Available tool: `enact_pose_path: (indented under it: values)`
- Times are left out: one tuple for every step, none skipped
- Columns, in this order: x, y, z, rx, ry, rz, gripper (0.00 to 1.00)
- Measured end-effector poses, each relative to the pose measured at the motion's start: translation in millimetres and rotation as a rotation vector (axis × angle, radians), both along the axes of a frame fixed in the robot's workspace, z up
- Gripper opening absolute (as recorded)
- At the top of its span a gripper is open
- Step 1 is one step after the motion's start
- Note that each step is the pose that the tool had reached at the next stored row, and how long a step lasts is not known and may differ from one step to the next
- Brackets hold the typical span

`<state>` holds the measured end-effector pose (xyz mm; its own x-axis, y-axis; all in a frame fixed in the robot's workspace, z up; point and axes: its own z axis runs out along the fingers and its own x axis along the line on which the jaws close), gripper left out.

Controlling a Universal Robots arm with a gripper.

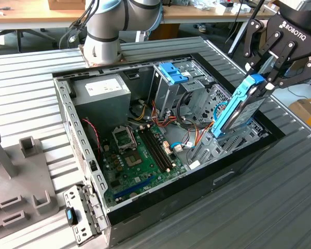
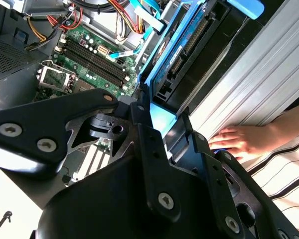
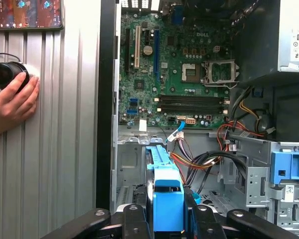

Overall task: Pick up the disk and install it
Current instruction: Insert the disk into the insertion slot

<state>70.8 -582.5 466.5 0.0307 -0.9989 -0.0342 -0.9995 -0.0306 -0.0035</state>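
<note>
The disk [image 1: 238, 111], a grey drive in a light-blue carrier, stands steeply tilted at the exterior view's right side of the open computer case [image 1: 223, 174]. Its lower end dips into the case near the metal bay; its upper end points up and right. My gripper [image 1: 263, 83] is shut on that upper end. In the first wrist view the carrier's blue edge [image 3: 165, 191] runs out from between the black fingers [image 3: 132, 219] over the case interior. The second wrist view shows the disk [image 2: 177, 55] beyond the gripper [image 2: 157, 117], above the case's front wall.
Inside the case lie a green motherboard [image 1: 140, 155], a grey power supply [image 1: 101, 91], a silver drive cage with a blue tab [image 1: 172, 72] and loose cables. A person's hand [image 3: 12, 104] rests on the ribbed table beside the case. A grey fixture [image 1: 15, 171] stands on the exterior view's left.
</note>
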Motion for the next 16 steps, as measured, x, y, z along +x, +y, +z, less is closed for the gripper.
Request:
enact_pose_path:
  values:
    - [0.0,0.2,-0.2,0.0005,0.0,0.0,0.37]
    - [-0.1,0.5,-0.2,0.0005,0.0,0.0,0.37]
    - [-0.1,0.6,-0.2,0.0005,0.0,0.0,0.37]
    - [-0.2,0.7,-0.4,0.0006,0.0,0.0,0.37]
    - [-0.1,0.8,-0.5,0.0006,0.0,0.0,0.37]
    - [-0.2,0.8,-1.7,0.0005,0.0,0.0,0.37]
    - [-0.2,0.8,-2.6,0.0004,0.0,0.0,0.37]
    - [-0.2,0.8,-3.1,0.0004,0.0,0.0,0.37]
    - [-0.2,0.8,-3.2,0.0002,0.0,0.0,0.37]
    - [-0.2,0.8,-3.5,0.0004,0.0,0.0,0.37]
    - [-0.2,0.8,-3.9,0.0005,0.0,0.0,0.37]
    - [-0.2,0.8,-4.9,0.0007,0.0,0.0,0.37]
    - [-0.2,0.8,-5.5,0.0004,0.0,0.0,0.37]
    - [-0.2,0.8,-6.0,0.0004,0.0,0.0,0.37]
    - [-0.2,0.8,-6.6,0.0005,0.0,0.0,0.37]
    - [-0.2,0.8,-7.3,0.0004,0.0,0.0,0.37]
